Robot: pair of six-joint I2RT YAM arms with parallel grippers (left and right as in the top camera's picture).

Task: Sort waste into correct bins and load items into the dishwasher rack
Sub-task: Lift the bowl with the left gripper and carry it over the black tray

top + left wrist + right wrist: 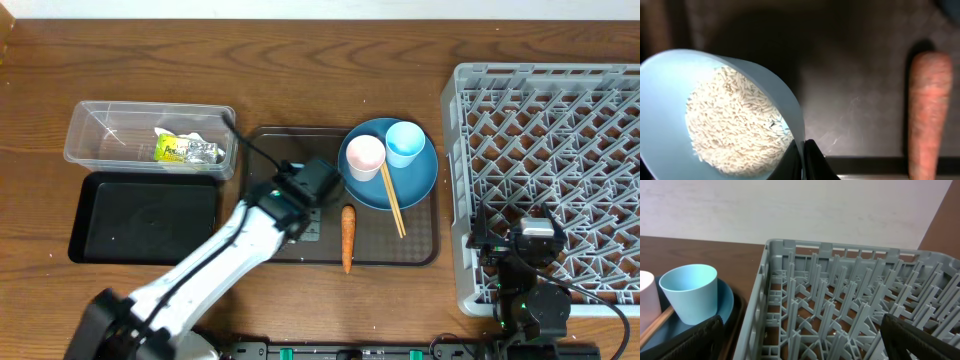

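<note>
My left pincer (803, 161) pinches the small light-blue bowl (665, 125) by its rim, lower centre; rigid and light, I judge, but its loose rice (735, 125) spills readily.

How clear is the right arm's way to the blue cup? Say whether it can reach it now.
Probably yes. The right pincer is open over the rack's near-left corner; the blue cup stands upright on the plate beyond the rack wall, and the left arm works farther left.

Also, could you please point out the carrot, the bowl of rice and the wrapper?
carrot (347, 238), overhead view, mid-body.
bowl (665, 100), left wrist view, inner left wall.
wrapper (185, 150), overhead view, printed middle.
</note>
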